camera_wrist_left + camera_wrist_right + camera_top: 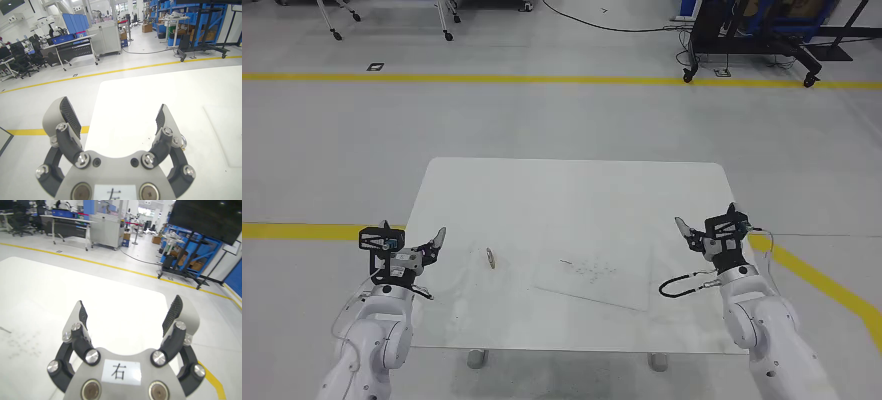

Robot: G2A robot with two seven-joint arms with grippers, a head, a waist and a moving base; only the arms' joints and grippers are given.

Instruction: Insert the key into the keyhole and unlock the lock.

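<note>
A small metal lock [490, 258] lies on the white table [572, 200], left of centre; in the left wrist view a bit of the lock [183, 142] peeks out behind one finger. A thin key [566, 263] rests on the near-left part of a pale mat [612, 285], and the key's tip [5, 330] shows in the right wrist view. My left gripper [414, 236] [113, 106] hovers open over the table's left edge, to the left of the lock. My right gripper [706, 218] [129, 301] hangs open near the right edge, holding nothing.
The mat [223, 132] [22, 344] carries faint scuff marks. A black cable [682, 288] loops over the table beside the right arm. Bare tabletop stretches toward the far edge, with floor and yellow tape lines [542, 78] beyond.
</note>
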